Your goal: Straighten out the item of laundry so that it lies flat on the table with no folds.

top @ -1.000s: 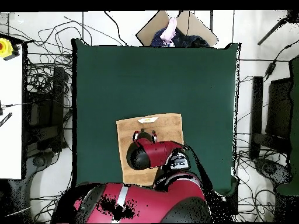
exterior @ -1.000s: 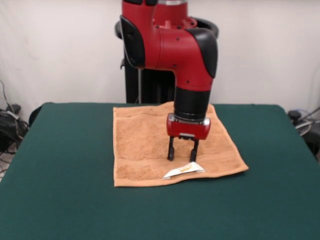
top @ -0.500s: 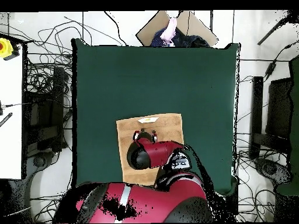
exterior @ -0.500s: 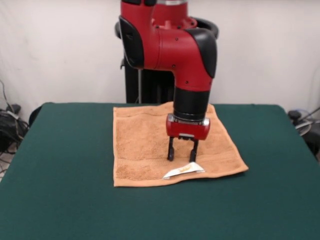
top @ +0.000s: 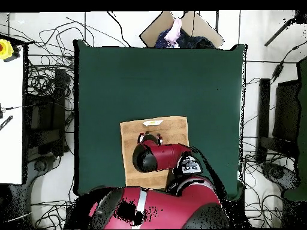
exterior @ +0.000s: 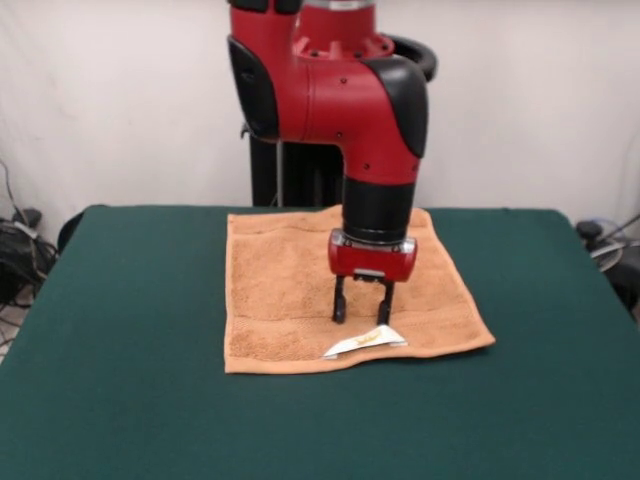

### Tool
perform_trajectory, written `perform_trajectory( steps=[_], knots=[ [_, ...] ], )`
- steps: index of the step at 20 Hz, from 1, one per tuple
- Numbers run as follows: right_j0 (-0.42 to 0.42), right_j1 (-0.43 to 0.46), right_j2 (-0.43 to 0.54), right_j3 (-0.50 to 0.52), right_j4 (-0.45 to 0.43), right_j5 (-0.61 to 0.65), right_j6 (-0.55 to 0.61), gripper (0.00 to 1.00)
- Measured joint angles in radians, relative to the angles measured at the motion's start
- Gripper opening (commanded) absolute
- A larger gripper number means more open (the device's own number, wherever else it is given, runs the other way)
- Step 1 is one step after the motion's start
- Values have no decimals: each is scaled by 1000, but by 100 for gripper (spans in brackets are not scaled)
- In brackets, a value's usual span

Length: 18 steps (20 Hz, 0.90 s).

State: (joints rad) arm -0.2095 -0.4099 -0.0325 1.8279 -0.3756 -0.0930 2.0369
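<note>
The orange-tan towel (exterior: 285, 285) lies spread out, roughly square, on the dark green table (exterior: 120, 380), towards the robot's side. Its woven band runs along the edge nearest the camera, and its white label (exterior: 365, 342) sticks up there. My gripper (exterior: 361, 312) points straight down over the towel just behind the label, with its two black fingers apart and nothing between them. I cannot tell whether the fingertips touch the cloth. In the overhead view the towel (top: 174, 129) shows partly under my arm, with the gripper (top: 150, 138) near the label (top: 152, 122).
The black pedestal (exterior: 290, 170) stands behind the table's far edge. In the overhead view, cables lie on the floor round the table, a cardboard box (top: 180, 27) with clothes stands beyond the far end, and a white table (top: 11, 120) stands at the left.
The arm has shifted slightly to the left in the front view, and the gripper with it. The towel lies almost as before. The fingers stay apart.
</note>
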Motion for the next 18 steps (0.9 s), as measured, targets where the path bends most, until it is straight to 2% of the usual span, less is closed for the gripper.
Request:
perform_trajectory(
  steps=[18],
  knots=[
    [-79, -17, 77, -10, 0, 103, 0, 100]
  ],
)
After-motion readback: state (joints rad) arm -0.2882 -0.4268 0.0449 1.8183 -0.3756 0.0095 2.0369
